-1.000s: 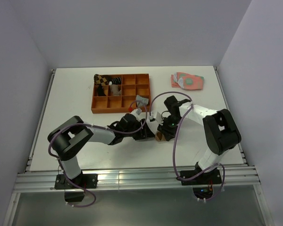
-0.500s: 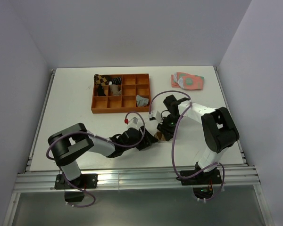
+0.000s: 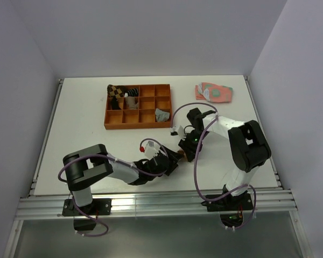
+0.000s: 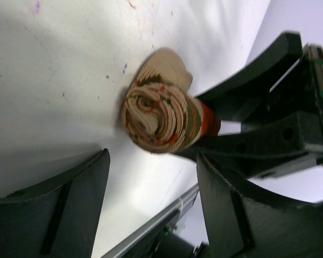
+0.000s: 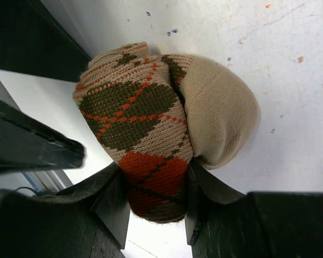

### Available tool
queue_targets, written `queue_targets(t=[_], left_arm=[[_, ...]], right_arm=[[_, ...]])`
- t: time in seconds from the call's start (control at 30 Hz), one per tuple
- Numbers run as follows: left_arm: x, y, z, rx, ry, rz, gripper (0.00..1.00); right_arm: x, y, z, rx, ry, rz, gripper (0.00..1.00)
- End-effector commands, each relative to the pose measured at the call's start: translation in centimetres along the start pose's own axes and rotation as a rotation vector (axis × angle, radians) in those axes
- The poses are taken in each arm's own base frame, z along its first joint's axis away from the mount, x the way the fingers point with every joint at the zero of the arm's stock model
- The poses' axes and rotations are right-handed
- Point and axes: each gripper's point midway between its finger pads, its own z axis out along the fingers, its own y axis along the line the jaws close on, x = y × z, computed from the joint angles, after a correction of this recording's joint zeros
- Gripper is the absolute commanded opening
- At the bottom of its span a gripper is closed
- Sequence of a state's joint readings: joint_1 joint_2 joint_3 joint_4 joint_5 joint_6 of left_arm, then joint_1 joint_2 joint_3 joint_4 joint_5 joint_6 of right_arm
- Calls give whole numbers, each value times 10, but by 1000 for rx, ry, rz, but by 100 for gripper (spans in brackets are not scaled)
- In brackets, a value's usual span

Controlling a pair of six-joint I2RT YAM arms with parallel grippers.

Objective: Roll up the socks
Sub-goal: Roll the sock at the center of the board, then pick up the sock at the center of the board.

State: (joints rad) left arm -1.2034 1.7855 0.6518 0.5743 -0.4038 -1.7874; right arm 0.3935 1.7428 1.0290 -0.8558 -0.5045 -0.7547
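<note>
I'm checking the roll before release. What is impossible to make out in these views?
Right wrist: the lower end of the argyle sock, sunk between the fingers of the right gripper.
Left wrist: the roll's far end, behind the roll itself.
Top external: the roll, hidden under the left gripper and the right one.
Top external: whether the grey sock in the tray is rolled; too small.

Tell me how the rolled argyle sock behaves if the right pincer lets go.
The argyle sock is soft knit, squeezed in where the right pincer clamps it, so probably light and floppy. Its coil, seen end-on from the left wrist, looks loose; it may unroll. Being round, it could also roll.
</note>
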Motion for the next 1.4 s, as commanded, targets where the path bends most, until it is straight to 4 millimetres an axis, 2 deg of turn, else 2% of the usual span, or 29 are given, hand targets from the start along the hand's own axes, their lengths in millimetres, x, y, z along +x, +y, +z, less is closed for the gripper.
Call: queue_targets(t=[0.0,0.4,0.6,0.77,0.8,0.87,0.97,1.0,1.17,1.27,1.37], left_arm=[[-14,4,8,-59,-120,-88,71],[-16,18,22,-158,-190,-170,71],[-17,36,24,-228,-206,-163,64],[-16,47,25,-296,-213,-134,47],[-17,49,25,-302,-216,-128,40],[-16,50,26,-316,-209,-111,33],[-18,50,29,-341,-201,-74,14],[-19,54,31,-361,-186,-45,0],[-23,53,35,-413,-187,34,0],[-27,60,31,-446,-193,61,0],[-30,64,30,-440,-182,60,0]], right_arm=[[14,7,13,-54,51,61,17],[7,18,14,-134,29,77,15],[7,20,14,-149,31,80,15],[6,22,15,-171,35,80,15],[6,22,15,-173,35,80,15],[5,22,14,-169,32,74,15],[5,21,13,-158,27,68,17],[6,22,13,-157,26,68,20],[-1,18,3,-99,-13,44,39],[-5,14,-6,-54,-34,37,48],[-9,13,-16,-30,-65,34,52]])
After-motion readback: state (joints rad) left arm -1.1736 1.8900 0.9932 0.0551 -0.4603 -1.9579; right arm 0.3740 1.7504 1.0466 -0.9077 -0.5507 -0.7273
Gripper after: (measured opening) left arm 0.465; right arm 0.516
